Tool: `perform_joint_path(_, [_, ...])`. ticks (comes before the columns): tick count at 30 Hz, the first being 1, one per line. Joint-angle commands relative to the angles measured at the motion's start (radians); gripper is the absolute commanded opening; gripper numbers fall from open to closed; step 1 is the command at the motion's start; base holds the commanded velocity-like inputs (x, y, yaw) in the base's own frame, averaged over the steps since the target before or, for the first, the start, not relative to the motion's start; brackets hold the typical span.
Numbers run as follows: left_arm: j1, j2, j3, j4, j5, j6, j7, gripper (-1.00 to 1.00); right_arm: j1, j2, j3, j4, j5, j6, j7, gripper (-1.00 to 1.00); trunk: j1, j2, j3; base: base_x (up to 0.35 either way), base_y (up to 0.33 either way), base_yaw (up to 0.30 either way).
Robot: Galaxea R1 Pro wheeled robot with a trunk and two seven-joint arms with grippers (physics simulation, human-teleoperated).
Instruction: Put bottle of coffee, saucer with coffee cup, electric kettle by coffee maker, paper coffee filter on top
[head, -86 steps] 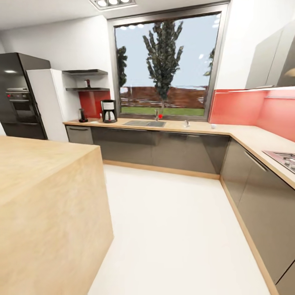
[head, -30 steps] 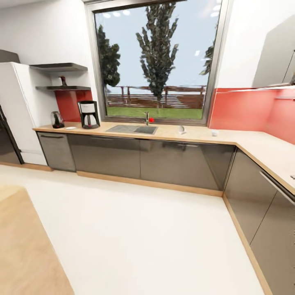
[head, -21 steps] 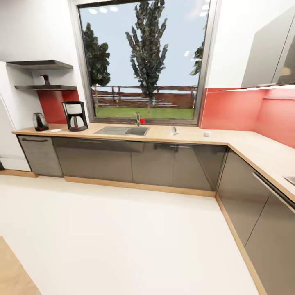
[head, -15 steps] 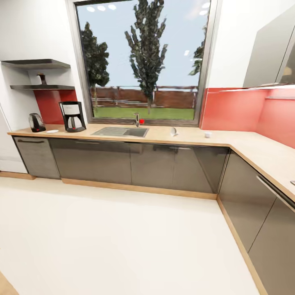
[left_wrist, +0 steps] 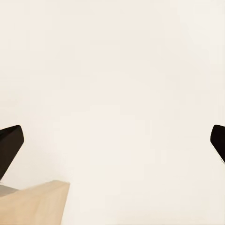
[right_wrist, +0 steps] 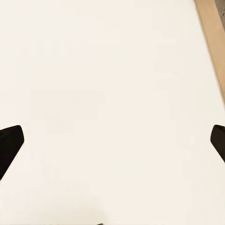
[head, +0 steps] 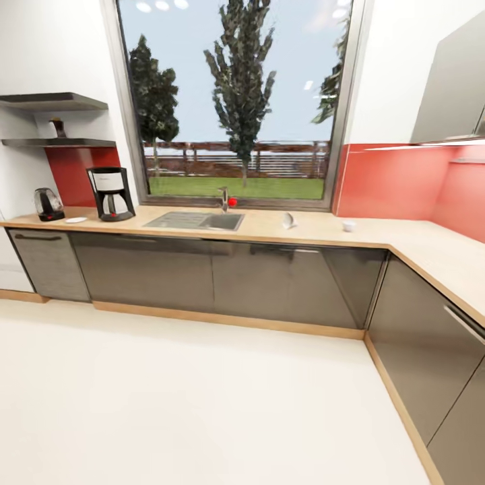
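Across the white floor runs the countertop [head: 310, 232]. At its left end stands the tall black coffee maker [head: 111, 194], with the squat dark electric kettle [head: 48, 204] to its left and the white saucer [head: 75, 219] lying between them. The bottle of coffee [head: 57, 128] is a small dark shape on the lower wall shelf above. Right of the sink lies the white paper coffee filter [head: 288, 220], and farther right sits the coffee cup [head: 348, 225]. Over the floor, my left gripper [left_wrist: 112, 145] and right gripper [right_wrist: 112, 145] are both open and hold nothing.
An inset grey sink [head: 195, 220] with a faucet [head: 224, 199] sits under the big window. The counter turns a corner along the right wall. A pale wooden corner [left_wrist: 33, 204] lies under the left gripper, and a wooden plinth strip [right_wrist: 213, 37] runs near the right one.
The head view has advanced toward the counter and turned; the wooden island and the fridge have slid out of the picture. Nothing on the counter has moved.
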Motion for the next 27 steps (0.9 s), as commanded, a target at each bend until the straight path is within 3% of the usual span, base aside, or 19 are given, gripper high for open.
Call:
perform_joint_path(1, [-0.001,0.0,0.001,0.001,0.002,-0.003,-0.001,1.0,0.0,0.0,-0.001,0.0,-0.005,-0.002,0.005,1.0,0.001,0.0,-0.001,0.339,0.0,0.0])
perform_joint_path(27, [-0.001,-0.002,0.001,0.001,0.002,-0.004,-0.001,1.0,0.0,0.0,-0.001,0.001,-0.005,-0.002,0.003,1.0,0.001,0.0,-0.001,0.338,0.0,0.0])
